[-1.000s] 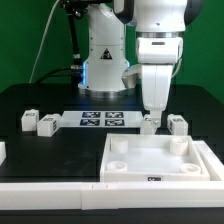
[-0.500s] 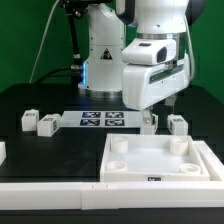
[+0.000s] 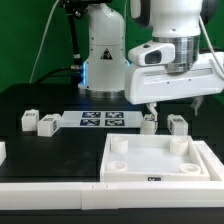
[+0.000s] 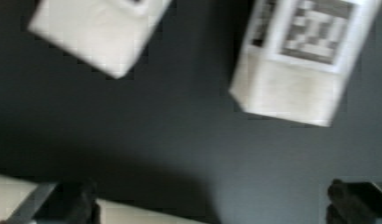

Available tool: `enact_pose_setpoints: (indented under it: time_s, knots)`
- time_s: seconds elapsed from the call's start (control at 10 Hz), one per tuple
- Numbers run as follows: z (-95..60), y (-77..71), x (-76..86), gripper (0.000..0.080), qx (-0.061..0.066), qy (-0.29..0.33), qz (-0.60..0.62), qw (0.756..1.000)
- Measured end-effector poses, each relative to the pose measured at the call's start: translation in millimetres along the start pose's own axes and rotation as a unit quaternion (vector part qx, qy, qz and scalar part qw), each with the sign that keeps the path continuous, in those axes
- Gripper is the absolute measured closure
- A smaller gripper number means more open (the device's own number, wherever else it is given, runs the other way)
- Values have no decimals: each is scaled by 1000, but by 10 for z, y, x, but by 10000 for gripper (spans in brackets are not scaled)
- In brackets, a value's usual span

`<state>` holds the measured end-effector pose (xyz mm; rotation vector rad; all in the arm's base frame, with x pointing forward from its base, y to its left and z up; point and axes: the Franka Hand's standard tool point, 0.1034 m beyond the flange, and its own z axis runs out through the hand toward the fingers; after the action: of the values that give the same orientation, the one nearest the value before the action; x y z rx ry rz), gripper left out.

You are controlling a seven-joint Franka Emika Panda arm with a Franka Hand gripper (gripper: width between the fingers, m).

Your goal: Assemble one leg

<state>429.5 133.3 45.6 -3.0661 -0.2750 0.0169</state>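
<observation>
Four small white legs with tags lie on the black table: two at the exterior view's left (image 3: 28, 120) (image 3: 46, 124) and two in front of the robot (image 3: 149, 124) (image 3: 178, 123). My gripper (image 3: 172, 103) hangs just above the latter two, its hand turned broadside. It is open and empty. In the wrist view two legs (image 4: 103, 35) (image 4: 303, 55) lie on the table beyond my gripper (image 4: 214, 205). Its dark fingertips (image 4: 63, 203) stand wide apart and touch neither.
The large white square tray-like piece with corner sockets (image 3: 160, 160) lies in front of the legs. The marker board (image 3: 103, 120) lies between the two pairs of legs. A white bar (image 3: 50, 190) runs along the front edge. The robot base (image 3: 100, 60) stands behind.
The hand has twisted about its vertical axis from narrow-on to broadside and shifted slightly toward the exterior view's right. The legs have not moved.
</observation>
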Motion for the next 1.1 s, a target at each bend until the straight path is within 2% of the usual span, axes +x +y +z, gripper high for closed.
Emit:
enact_pose_setpoints:
  time_s: [0.1,0.4,0.7,0.8,0.9,1.1]
  knots:
    - [2,-42,-4,150,1,0,19,1000]
    - [7,-32,-36,150,-1,-23,10,1000]
    - [-5,-26,-130,150,-4,-186,21,982]
    - [27,-30,-129,150,-3,-213,21,977]
    - [31,-42,-238,150,-5,-273,24,962]
    - [101,-82,-275,150,-2,-366,21,930]
